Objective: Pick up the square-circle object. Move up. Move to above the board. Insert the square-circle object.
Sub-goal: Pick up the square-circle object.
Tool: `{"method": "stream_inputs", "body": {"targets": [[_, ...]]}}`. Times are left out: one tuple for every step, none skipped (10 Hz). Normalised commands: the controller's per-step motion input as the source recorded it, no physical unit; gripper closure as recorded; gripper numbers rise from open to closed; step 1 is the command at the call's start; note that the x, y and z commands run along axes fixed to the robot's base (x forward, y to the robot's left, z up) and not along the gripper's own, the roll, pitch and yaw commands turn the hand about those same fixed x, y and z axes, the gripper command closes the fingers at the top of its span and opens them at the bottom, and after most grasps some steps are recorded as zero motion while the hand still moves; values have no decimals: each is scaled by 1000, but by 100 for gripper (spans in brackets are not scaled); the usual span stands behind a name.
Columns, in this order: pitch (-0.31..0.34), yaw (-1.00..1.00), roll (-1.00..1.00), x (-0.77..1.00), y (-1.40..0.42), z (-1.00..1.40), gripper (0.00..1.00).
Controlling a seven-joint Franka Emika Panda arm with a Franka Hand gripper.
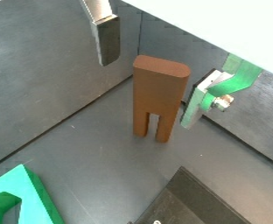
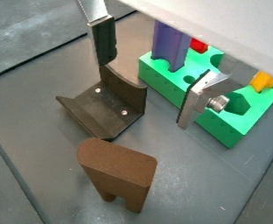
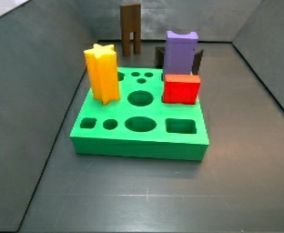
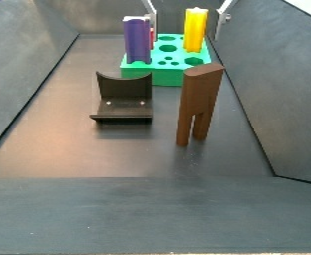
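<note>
My hand [image 1: 160,72] open, empty, fingers spread, hovering above square-circle object [image 1: 159,96]. Object stands upright on surface, long axis vertical, legs down, directly below between my fingers. Fixture [image 4: 123,97] just left of it; board [image 4: 182,57] farther back.

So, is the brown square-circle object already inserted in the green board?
No, in a side view the square-circle object stands upright on the floor, apart from the board; the open pincer holds nothing.
</note>
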Motion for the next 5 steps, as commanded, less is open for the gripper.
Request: {"method": "stream_inputs", "body": {"targets": [[0,0,0,0,0,-86,0],[0,309,59,-23,26,-51,0],[0,777,37,-40,374,-77,0],[-27,766,0,-114,440,-69,0],[-51,706,0,-163,534,-40,0]]}}
